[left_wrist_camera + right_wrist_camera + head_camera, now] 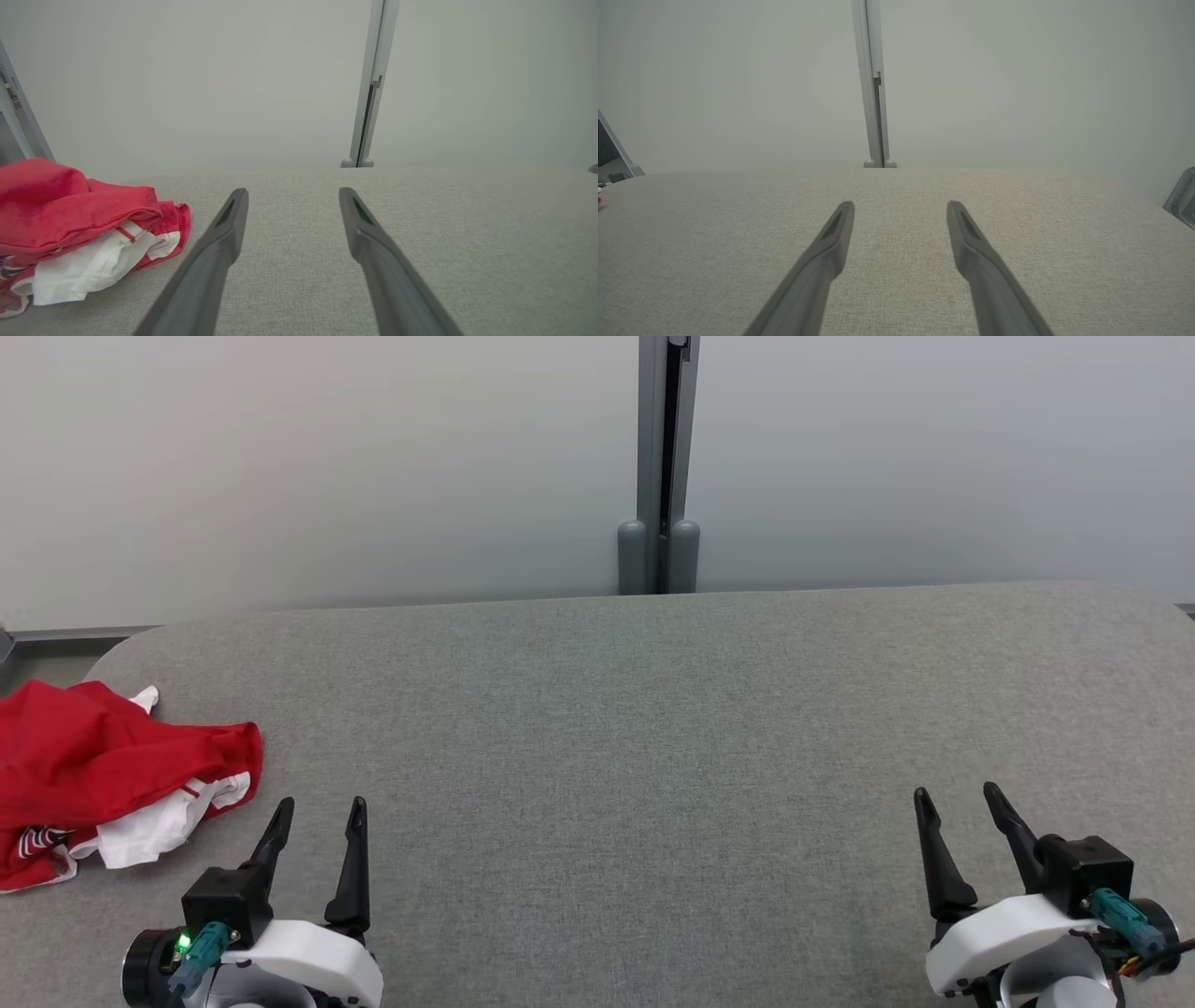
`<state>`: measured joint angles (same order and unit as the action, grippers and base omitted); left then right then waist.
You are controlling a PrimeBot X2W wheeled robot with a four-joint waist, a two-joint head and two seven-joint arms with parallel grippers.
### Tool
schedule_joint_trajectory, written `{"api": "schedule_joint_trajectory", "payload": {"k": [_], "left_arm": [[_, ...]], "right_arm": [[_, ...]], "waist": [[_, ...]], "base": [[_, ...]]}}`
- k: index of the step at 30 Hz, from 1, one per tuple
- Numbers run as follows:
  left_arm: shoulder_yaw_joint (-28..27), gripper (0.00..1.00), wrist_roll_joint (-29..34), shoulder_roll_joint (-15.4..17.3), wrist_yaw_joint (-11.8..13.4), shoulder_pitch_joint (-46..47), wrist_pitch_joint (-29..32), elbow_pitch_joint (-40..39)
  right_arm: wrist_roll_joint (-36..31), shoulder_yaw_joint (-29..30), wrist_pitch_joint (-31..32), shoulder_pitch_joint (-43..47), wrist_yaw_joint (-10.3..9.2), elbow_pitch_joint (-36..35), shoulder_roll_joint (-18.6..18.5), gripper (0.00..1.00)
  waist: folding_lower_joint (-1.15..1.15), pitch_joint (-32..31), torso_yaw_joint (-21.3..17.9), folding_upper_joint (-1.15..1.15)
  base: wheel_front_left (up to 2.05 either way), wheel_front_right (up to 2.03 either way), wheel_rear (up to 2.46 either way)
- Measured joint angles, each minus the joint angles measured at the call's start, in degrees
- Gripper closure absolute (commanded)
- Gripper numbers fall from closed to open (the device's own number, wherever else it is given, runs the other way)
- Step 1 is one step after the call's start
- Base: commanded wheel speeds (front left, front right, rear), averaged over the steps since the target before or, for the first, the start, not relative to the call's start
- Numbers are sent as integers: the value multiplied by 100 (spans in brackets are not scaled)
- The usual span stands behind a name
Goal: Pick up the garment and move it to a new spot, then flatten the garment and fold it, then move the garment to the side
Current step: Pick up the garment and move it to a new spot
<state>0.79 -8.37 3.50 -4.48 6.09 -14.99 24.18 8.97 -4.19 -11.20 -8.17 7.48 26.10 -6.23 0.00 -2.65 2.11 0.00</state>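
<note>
The garment [112, 775] is a crumpled heap of red and white cloth at the left side of the worktop [653, 756], and the head view's left border cuts it off, so its full extent cannot be told. Its folds hide its shape. A printed patch at its lower left is too bunched to read. In the right wrist view a small pink speck at the far left border is too tiny to identify.

The left hand [321, 803] hovers just beside the heap's right edge, fingers spread apart with nothing between them. The right hand [957, 791] is well apart at the worktop's right side, its fingers likewise spread and holding nothing.

The worktop's far edge runs along a pale wall [327, 457] with a grey post [667, 448] at its middle. Its far left corner is rounded, near the garment. A wide stretch of bare grey fabric lies between the two hands.
</note>
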Motion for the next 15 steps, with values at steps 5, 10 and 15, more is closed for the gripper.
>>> {"api": "schedule_joint_trajectory", "payload": {"k": [5,10,15], "left_arm": [[-45,0,-32,-10,-4,35,0,-26],[-147,0,-120,-20,-9,157,-4,-80],[-255,0,-131,-18,-15,236,-10,-94]], "right_arm": [[2,40,-43,-3,0,-64,-1,0],[-4,63,-36,13,0,-267,-5,0],[-20,-12,63,16,1,-487,10,0]], "waist": [[0,11,146,0],[0,31,488,0],[0,65,1003,0]], "base": [[0,0,0],[0,0,0],[0,0,0]]}}
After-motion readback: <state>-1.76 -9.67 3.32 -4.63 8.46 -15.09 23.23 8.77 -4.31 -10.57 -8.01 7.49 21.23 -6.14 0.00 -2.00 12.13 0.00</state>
